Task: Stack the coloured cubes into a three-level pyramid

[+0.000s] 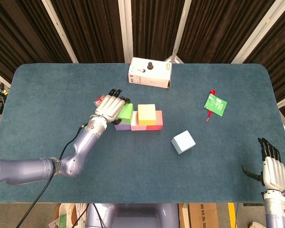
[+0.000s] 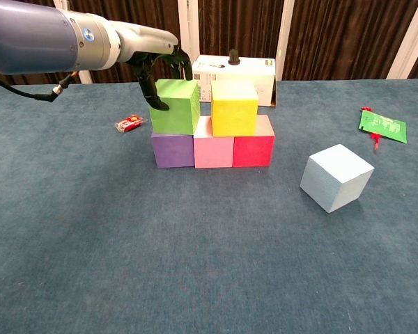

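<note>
The left hand (image 2: pixel 160 69) sits at the green cube (image 2: pixel 174 106), thumb on its near-left face and the other fingers curled over the top rear edge; from the head view the hand covers much of that cube, so whether the rear fingers actually press it is hard to say. The green cube rests on the purple cube (image 2: pixel 173 150), overhanging toward the pink cube (image 2: pixel 213 147). The yellow cube (image 2: pixel 234 108) straddles the pink and red cube (image 2: pixel 253 146). The pale blue cube (image 2: pixel 336 177) lies apart to the right on the table (image 2: pixel 195 264), tilted on a corner-forward angle.

The right hand (image 1: pixel 270 168) shows only in the head view, at the table's near right edge, fingers straight and apart, holding nothing; its wrist is cut off by the frame.

Behind the stack stands a white box (image 2: pixel 235 69) with a black knob, partly hidden by the yellow cube in the chest view. A small red wrapper (image 2: pixel 129 124) and a green packet (image 2: pixel 382 125) lie aside.
</note>
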Available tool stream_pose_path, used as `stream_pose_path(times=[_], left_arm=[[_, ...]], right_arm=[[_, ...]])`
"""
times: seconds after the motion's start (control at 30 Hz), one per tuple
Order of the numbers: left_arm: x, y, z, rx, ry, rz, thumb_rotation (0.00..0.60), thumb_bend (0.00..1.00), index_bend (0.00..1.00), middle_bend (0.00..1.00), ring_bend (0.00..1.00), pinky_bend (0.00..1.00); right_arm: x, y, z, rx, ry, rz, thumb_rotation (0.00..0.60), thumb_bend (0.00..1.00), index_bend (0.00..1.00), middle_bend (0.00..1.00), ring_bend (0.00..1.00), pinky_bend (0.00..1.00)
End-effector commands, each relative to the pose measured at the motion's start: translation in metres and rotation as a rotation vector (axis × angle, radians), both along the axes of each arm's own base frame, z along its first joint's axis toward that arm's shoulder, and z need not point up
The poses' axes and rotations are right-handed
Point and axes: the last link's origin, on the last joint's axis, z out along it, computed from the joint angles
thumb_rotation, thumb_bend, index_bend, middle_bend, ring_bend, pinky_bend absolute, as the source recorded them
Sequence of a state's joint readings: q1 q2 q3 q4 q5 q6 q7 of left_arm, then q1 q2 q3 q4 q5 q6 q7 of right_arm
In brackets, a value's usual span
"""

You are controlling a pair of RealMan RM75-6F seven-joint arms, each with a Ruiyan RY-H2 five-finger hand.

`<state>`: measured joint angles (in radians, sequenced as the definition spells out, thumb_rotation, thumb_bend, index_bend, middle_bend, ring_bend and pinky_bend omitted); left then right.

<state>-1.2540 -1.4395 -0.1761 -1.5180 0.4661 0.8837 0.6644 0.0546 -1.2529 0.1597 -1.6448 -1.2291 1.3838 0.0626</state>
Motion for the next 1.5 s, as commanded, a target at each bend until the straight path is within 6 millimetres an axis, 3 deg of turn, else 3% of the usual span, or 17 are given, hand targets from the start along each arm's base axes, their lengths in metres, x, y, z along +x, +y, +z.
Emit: stream_pose_path(times=[0.03, 0.37, 0.57, 0.87, 1.5], left_arm=[[0.001, 0.001, 0.002, 0.019, -0.012, 0.004, 0.6, 0.37, 0.27, 0.3, 0.0, 0.0], [0.021, -0.005, 0.019, 0.089, -0.042, 0.006, 0.6, 0.37, 0.28, 0.3, 0.0, 0.0], [0.027, -0.015, 0.02, 0.106, -0.022, 0.075, 0.6, 0.36, 0.28, 0.3, 0.0, 0.0], [0.029, -0.021, 0.01, 0.096, -0.014, 0.17, 0.6, 0.35, 0.28, 0.29, 0.0, 0.0], [0.035, -0.02, -0.011, 0.09, -0.011, 0.117, 0.6, 0.35, 0.28, 0.29, 0.0, 0.0]], right_arm=[[0.0, 0.0, 0.0, -0.001, -0.002, 0.0, 0.6, 0.26, 0.03, 0.05, 0.0, 0.0], [0.001, 0.0, 0.0, 0.004, -0.006, 0.003, 0.6, 0.26, 0.03, 0.05, 0.0, 0.0], [0.001, 0.001, 0.002, -0.002, -0.015, 0.006, 0.6, 0.25, 0.03, 0.05, 0.0, 0.0], [0.0, 0.002, 0.006, -0.006, -0.022, 0.005, 0.6, 0.25, 0.03, 0.05, 0.0, 0.0], [0.0, 0.002, 0.006, 0.003, -0.004, 0.017, 0.6, 0.25, 0.03, 0.05, 0.0, 0.0]])
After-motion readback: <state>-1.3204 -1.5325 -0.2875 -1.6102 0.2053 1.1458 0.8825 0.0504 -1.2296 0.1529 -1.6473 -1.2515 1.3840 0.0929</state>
